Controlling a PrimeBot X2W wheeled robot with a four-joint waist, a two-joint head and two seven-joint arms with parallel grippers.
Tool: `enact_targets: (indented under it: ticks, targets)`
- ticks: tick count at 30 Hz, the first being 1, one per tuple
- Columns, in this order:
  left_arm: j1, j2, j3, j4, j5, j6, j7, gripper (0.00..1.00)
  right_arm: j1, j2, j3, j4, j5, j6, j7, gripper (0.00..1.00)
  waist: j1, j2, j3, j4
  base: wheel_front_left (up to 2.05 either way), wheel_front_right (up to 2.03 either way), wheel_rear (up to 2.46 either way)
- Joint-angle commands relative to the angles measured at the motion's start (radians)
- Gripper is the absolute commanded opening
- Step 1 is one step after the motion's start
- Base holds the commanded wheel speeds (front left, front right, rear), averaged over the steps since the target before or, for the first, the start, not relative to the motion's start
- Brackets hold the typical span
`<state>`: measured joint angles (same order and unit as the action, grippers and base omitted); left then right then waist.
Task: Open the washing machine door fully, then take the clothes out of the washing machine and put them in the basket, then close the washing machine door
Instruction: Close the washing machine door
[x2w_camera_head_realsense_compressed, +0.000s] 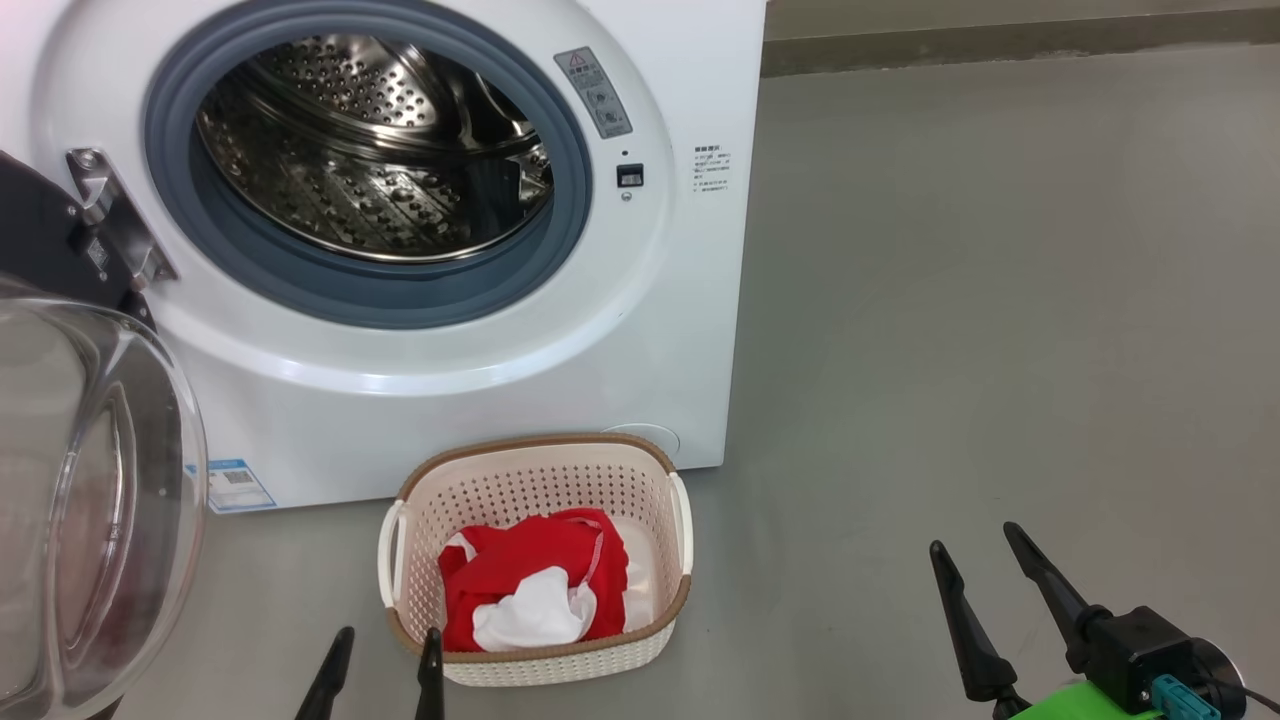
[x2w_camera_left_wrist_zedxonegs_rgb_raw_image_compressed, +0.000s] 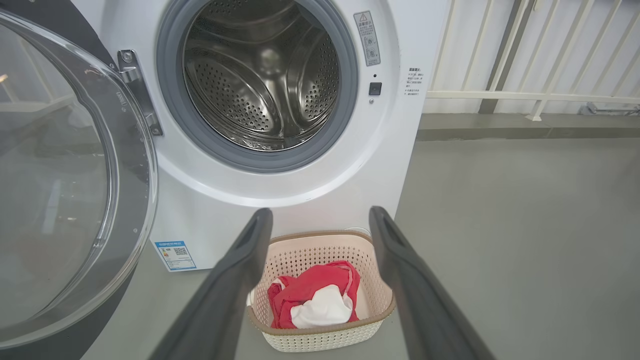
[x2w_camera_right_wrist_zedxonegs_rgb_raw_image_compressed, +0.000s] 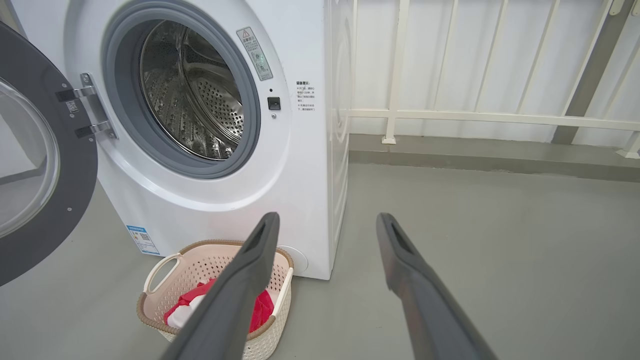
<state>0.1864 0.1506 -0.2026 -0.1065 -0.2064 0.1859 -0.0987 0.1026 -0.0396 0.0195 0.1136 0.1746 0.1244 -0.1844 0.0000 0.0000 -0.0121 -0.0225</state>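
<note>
So the washing machine (x2w_camera_head_realsense_compressed: 450, 400) is a big white glossy box and its door (x2w_camera_head_realsense_compressed: 90, 480) is swung wide open on a metal hinge (x2w_camera_head_realsense_compressed: 110, 215) at the left. The bulging clear glass bowl with its black rim hangs out over the grey floor (x2w_camera_head_realsense_compressed: 950, 300), right next to the left gripper (x2w_camera_head_realsense_compressed: 388, 635). The round opening has a thick grey rubber ring (x2w_camera_head_realsense_compressed: 330, 290) and a shiny perforated steel drum (x2w_camera_head_realsense_compressed: 380, 150) behind it. The basket (x2w_camera_head_realsense_compressed: 540, 445) sits on the floor just in front of the washer, under the opening. It's cream plastic full of little holes, with a brown woven-look rim and white side handles. The clothes (x2w_camera_head_realsense_compressed: 530, 580) are in it, crumpled red fabric with a white piece on top. Both grippers hover low with their fingers spread apart and nothing between them: the left just beside the basket's near edge, the right gripper (x2w_camera_head_realsense_compressed: 972, 538) well off to the side over bare floor. There's a blue label sticker (x2w_camera_head_realsense_compressed: 238, 485) low on the washer front, and a white railing (x2w_camera_right_wrist_zedxonegs_rgb_raw_image_compressed: 475, 117) behind.
</note>
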Motion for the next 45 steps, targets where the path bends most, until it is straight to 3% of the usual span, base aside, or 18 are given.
enact_targets:
  ticks: [1,21,45]
  targets:
    - [-0.029,0.011,0.028,-0.024,0.001,0.01,-0.009,1.0,-0.015,-0.011,0.021,-0.021,-0.005,0.006,-0.003,1.0,0.0,0.0,0.0,0.0,0.0,0.0,0.0]
    - [-0.039,0.018,0.024,-0.024,0.001,0.028,-0.017,1.0,-0.014,-0.011,0.016,-0.035,-0.015,0.006,0.005,1.0,0.0,0.0,-0.003,0.033,0.0,0.0,0.0]
    - [-0.016,0.039,0.047,-0.049,-0.018,0.053,-0.025,1.0,-0.011,-0.011,0.04,-0.057,-0.006,0.006,0.01,1.0,0.0,0.0,-0.027,0.371,0.0,0.0,0.0]
